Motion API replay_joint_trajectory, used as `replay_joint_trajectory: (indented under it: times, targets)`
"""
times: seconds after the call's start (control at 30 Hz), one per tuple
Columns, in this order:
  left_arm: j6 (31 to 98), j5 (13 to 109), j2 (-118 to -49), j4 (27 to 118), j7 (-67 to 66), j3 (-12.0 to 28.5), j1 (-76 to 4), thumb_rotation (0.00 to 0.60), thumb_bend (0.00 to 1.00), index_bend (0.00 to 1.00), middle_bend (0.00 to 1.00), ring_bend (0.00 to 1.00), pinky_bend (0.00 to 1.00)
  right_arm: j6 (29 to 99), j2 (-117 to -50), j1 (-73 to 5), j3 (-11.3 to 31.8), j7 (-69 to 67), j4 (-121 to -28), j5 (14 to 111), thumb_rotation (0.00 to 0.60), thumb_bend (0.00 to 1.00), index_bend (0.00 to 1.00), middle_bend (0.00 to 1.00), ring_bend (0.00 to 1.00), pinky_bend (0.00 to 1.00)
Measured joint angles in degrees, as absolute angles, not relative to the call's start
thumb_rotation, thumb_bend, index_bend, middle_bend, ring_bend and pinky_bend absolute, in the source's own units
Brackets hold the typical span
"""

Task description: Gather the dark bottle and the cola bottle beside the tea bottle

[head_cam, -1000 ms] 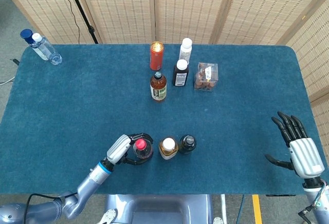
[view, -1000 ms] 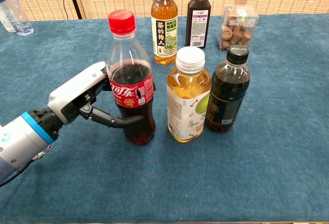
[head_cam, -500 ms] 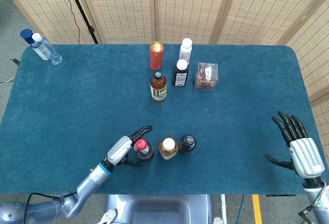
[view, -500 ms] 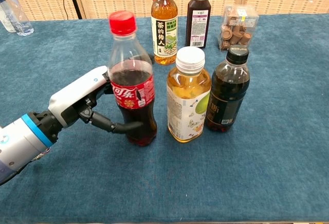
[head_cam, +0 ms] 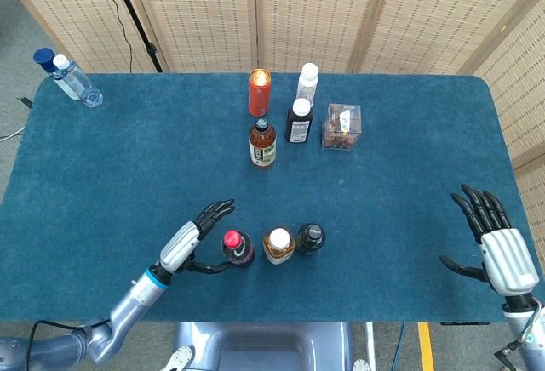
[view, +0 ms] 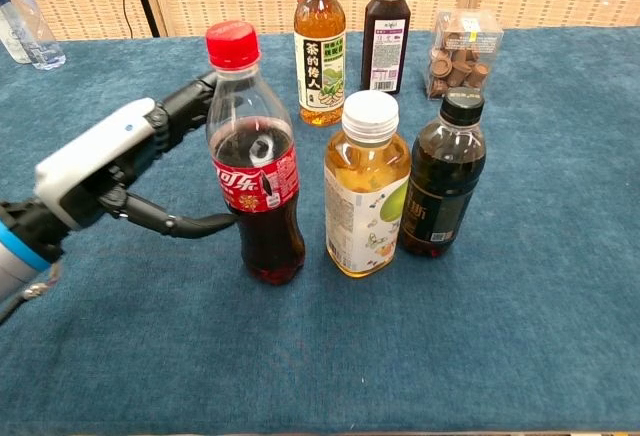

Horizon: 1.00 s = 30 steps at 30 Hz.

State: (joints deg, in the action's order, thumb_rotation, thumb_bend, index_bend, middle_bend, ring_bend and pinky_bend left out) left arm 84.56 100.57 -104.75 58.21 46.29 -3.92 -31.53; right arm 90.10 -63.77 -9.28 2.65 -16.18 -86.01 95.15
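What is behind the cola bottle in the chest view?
Behind the cola bottle show the left hand fingers and blue table; anything directly behind its dark liquid is covered.

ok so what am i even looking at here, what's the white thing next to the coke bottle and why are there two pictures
It is a two-armed robot with humanlike hands, steered remotely by a person. One picture looks down from its head, the other looks forward from its chest. The white thing is its left hand, open, fingers spread beside the cola bottle, holding nothing. The right hand waits open at the table's right edge. The cola bottle, tea bottle and dark bottle stand in a row near the robot. Further back stand more bottles, a red can and a clear snack box.
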Motion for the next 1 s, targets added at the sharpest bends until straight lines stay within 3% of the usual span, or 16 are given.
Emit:
replay_joint_trajectory:
  times: [0.5,0.73,1.0]
  targets:
    - [89.0,98.5,-83.4,69.8,33.4,-4.8,-26.4,0.6,0.2,0.0,0.0,0.0,0.0,90.7,-62.6,-8.0,3.4,-9.0,-89.0,93.3,0.6,0.0,0.0,0.0,0.0,0.0]
    - [91.1,92.3,-71.8,75.8,25.5,-5.5,-19.1,0.6,0.2,0.0,0.0,0.0,0.0,89.2,-60.5,-7.3,2.8,-3.8,-92.2,92.2,0.6,0.0,0.0,0.0,0.0,0.0]
    - [92.4,88.1,-63.0,85.1,19.8,-6.8,-11.9,0.6,0.19,0.0,0.0,0.0,0.0,90.4,-59.0,-5.9,3.0,0.1,-95.3,91.6,0.6,0.0,0.0,0.0,0.0,0.0]
